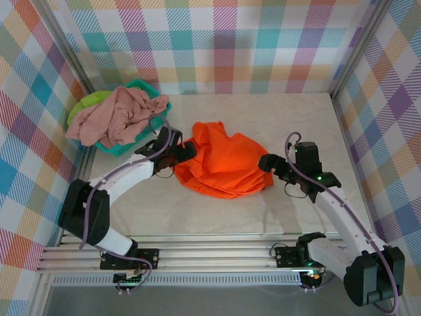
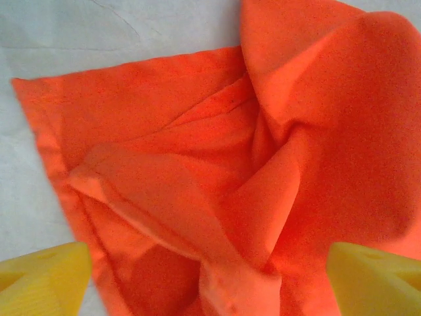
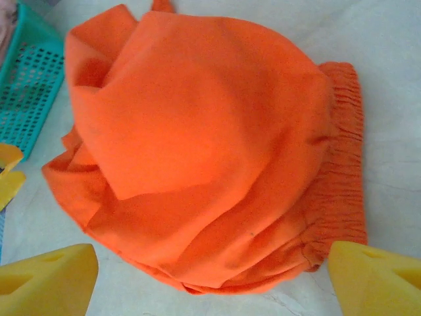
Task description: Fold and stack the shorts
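The bright orange shorts [image 1: 223,161] lie loosely bunched in the middle of the table, one layer flopped over the others. My left gripper [image 1: 183,153] is at their left edge and stands open. In the left wrist view the yellow fingertips [image 2: 43,280] are spread wide over the rumpled orange cloth [image 2: 197,164]. My right gripper [image 1: 271,164] is open at the shorts' right edge, beside the elastic waistband [image 3: 342,164]. Bare table shows between its pads [image 3: 46,280]. The dusty pink shorts [image 1: 115,118] are heaped on the lime green shorts [image 1: 89,105] in the basket.
The teal mesh basket [image 1: 122,147] stands at the back left, just behind my left arm, and its wall [image 3: 29,85] shows in the right wrist view. Plaid walls close in the table on three sides. Bare tabletop lies in front of the orange shorts and to the back right.
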